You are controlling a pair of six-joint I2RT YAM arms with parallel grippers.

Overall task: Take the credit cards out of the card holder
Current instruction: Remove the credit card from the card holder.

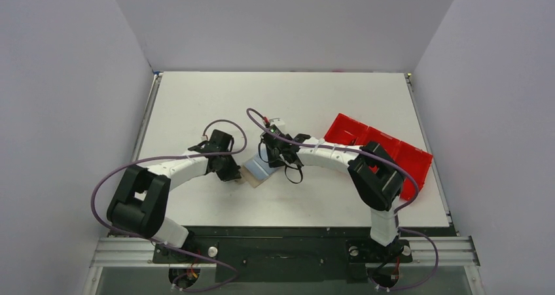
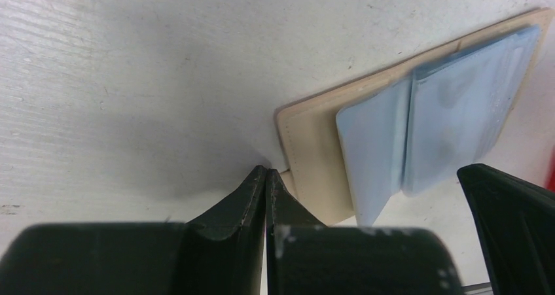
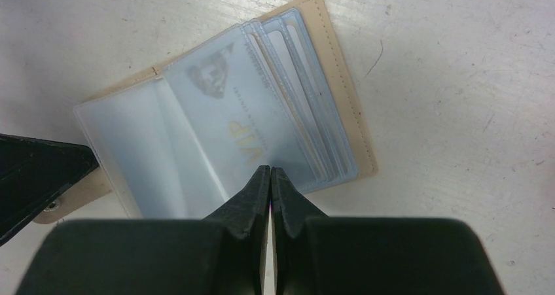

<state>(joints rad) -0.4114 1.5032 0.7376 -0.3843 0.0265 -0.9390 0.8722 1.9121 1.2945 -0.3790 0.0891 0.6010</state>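
Note:
The tan card holder (image 1: 252,179) lies open on the table between my grippers, its light blue plastic sleeves up. In the right wrist view the holder (image 3: 350,112) shows several sleeves, and a pale card marked VIP (image 3: 239,121) sits in the top one. My right gripper (image 3: 270,170) is shut, with its tips on that sleeve's near edge. In the left wrist view my left gripper (image 2: 266,171) is shut, with its tips at the holder's (image 2: 314,151) tan corner beside a small tab. No card is seen between either gripper's jaws. From above, the left gripper (image 1: 230,172) and right gripper (image 1: 277,159) flank the holder.
A red compartment tray (image 1: 411,155) stands at the right, partly behind the right arm. The table's left edge (image 1: 149,112) and side walls bound the space. The right gripper's finger (image 2: 517,223) shows in the left wrist view.

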